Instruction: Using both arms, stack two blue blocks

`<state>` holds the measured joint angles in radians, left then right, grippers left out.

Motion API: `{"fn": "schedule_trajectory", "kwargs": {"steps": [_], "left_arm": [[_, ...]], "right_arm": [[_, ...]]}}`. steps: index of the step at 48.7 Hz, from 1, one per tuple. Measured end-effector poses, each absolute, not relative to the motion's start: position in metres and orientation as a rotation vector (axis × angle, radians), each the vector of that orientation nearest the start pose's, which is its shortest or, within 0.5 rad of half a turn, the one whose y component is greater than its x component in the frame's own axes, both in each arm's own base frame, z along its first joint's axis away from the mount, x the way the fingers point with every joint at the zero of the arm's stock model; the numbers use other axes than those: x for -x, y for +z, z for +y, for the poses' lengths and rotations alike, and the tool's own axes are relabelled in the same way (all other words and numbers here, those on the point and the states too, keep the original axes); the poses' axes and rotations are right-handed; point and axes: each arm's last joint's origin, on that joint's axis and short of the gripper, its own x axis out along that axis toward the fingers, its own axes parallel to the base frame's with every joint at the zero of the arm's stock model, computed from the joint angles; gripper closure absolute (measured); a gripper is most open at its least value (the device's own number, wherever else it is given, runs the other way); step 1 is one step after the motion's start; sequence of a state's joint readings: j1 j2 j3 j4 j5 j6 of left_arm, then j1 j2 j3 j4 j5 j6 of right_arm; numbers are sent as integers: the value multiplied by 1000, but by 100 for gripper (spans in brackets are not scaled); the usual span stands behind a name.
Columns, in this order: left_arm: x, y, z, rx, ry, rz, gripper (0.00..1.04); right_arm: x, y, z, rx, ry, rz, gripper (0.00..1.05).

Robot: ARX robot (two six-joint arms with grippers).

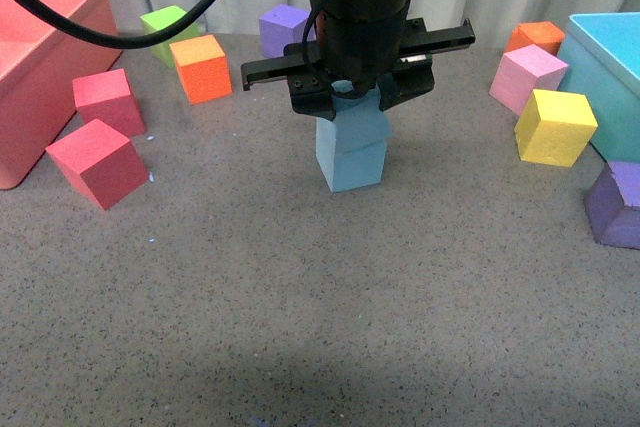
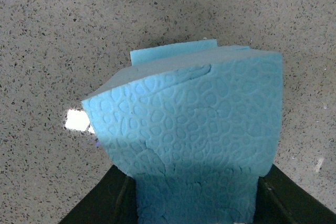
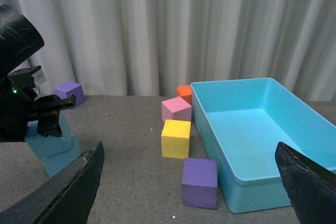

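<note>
Now, left pincer (image 1: 358, 97): clenched on upper sky-blue foam cube (image 1: 360, 125)
Upper cube: resting atop lower sky-blue foam cube (image 1: 352, 165), slightly twisted
Right pincer (image 3: 189, 149): released, well apart from lower cube

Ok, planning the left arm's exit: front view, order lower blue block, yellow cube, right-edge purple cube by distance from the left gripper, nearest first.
1. Lower blue block, directly under the left gripper.
2. Yellow cube, right.
3. Purple cube, far right edge.
</note>
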<state>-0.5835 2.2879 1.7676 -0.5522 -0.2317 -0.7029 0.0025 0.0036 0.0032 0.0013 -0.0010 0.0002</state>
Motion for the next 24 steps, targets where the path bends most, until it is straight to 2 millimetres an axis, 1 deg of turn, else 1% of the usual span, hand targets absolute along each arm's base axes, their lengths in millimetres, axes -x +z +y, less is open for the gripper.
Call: {"fn": "schedule_trajectory", "kwargs": {"steps": [5,6,7,8,10,14,15,18,20,21,24], "left_arm": [[-405,149,-260,218,42,1028,65],[-406,149,-260,223,42,1027,63],[-406,149,-260,225,42,1026,59],[-406,149,-260,226,42,1025,56],[-405,148,-260,231,40,1021,46],[-406,147,-260,236,40,1017,32],[-406,147,-260,241,40,1014,26],[-406,146,-260,253,41,1008,16],[-406,145,-260,267,39,1004,7],[-406,145,-260,270,36,1002,5],[-406,144,-260,289,27,987,7]], "right_arm": [[-98,164,0,0,4,-1,10],[-98,164,0,0,4,-1,10],[-98,164,0,0,4,-1,10],[-98,164,0,0,4,-1,10],[-98,164,0,0,4,-1,10],[-98,164,0,0,4,-1,10],[-98,164,0,0,4,-1,10],[-98,164,0,0,4,-1,10],[-98,164,0,0,4,-1,10],[-98,164,0,0,4,-1,10],[-98,164,0,0,4,-1,10]]}}
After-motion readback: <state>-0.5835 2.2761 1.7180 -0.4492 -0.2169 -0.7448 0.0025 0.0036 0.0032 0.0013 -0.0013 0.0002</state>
